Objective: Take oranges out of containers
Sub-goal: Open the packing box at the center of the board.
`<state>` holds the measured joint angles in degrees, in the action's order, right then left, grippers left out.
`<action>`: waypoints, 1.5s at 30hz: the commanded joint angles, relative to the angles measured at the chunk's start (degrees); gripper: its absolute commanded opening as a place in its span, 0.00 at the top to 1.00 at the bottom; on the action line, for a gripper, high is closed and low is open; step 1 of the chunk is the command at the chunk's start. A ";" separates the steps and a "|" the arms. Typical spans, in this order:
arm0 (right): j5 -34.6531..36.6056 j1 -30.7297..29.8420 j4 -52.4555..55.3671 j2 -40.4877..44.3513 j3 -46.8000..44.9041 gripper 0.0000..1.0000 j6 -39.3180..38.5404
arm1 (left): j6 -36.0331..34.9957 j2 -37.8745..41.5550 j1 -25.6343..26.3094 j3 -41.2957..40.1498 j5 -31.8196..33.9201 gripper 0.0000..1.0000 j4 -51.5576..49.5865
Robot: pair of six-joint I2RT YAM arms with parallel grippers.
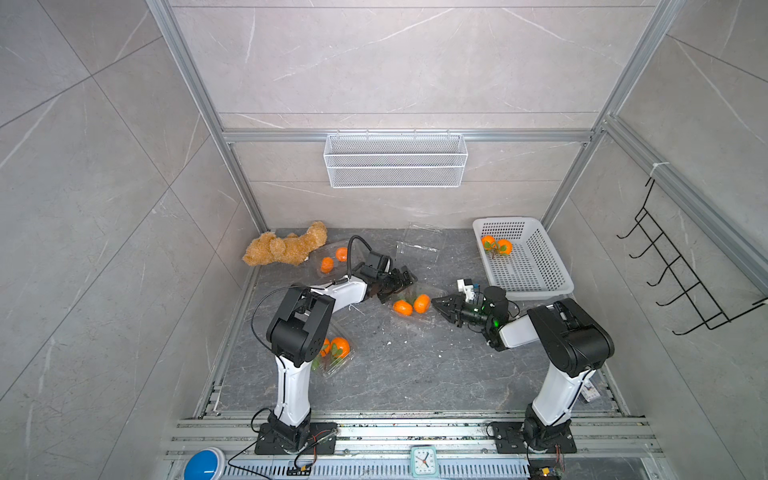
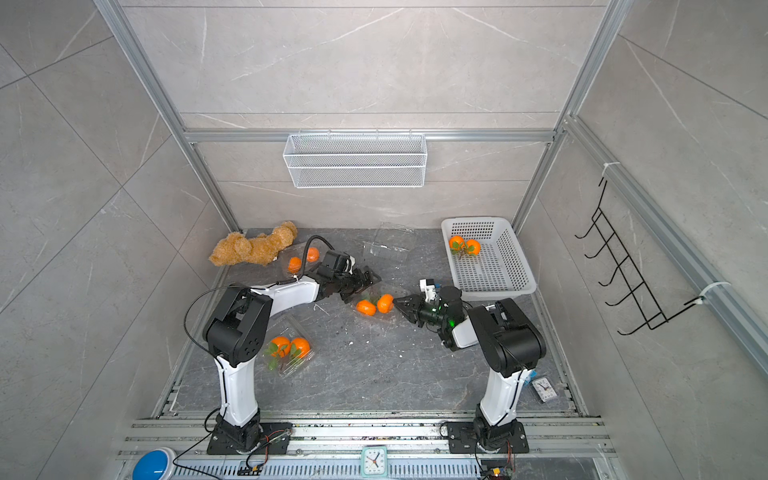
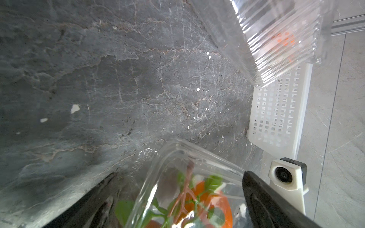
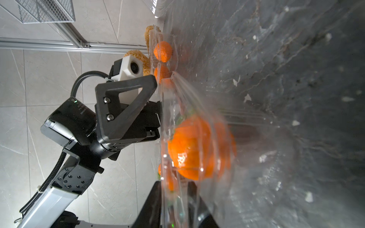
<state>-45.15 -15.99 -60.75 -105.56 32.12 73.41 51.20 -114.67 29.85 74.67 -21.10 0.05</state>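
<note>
Eight oranges (image 1: 402, 308), four clear containers (image 1: 419, 245), one white basket (image 1: 536, 286), one wire basket (image 1: 395, 160), one teddy bear (image 1: 286, 247) and two clocks (image 1: 424, 461) are counted.

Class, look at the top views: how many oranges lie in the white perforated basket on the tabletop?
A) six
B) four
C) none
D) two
D: in both top views, two oranges lie side by side in the far part of the white perforated basket, and no other fruit shows inside it.
</note>
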 commanded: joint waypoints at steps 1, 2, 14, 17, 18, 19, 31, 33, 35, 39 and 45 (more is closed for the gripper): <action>3.41 -1.53 1.12 -0.34 1.54 0.76 2.72 | -0.69 2.70 -0.39 1.42 -0.61 0.01 -2.66; 4.09 -1.60 1.37 -0.44 1.46 0.77 3.71 | -0.71 3.64 -1.06 0.70 0.46 0.01 -4.05; 15.38 -3.70 3.91 2.20 3.07 0.78 14.43 | 7.98 20.98 -4.01 -16.08 0.84 0.01 5.03; 18.56 -4.28 4.24 2.28 3.82 0.78 17.27 | 13.82 23.12 -3.67 -21.28 -0.02 0.02 12.53; 19.31 -4.41 4.13 2.04 4.28 0.78 18.18 | 15.95 23.32 -3.36 -22.79 -0.32 0.03 15.28; 20.02 -4.64 3.91 1.79 4.65 0.78 19.16 | 17.88 23.42 -2.86 -24.25 -0.38 0.03 17.72; 25.62 -7.30 4.38 2.76 5.85 0.78 25.45 | 28.38 19.17 3.58 -30.85 6.19 0.06 32.23; 25.93 -7.47 3.70 2.79 5.78 0.78 26.49 | 30.81 17.45 3.90 -31.57 7.24 0.06 35.03; 26.71 -7.77 2.31 2.65 5.12 0.79 27.58 | 32.95 15.77 3.90 -32.62 7.80 0.07 39.11; 27.00 -7.80 1.45 2.93 4.88 0.79 28.55 | 35.09 14.55 4.46 -34.71 10.30 0.09 44.42; 27.39 -7.90 1.14 2.83 5.03 0.79 28.89 | 34.90 15.15 5.83 -36.27 12.77 0.10 45.51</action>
<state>-19.00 -23.68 -57.82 -104.44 36.67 101.01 84.99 -100.12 35.07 38.63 -10.52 41.87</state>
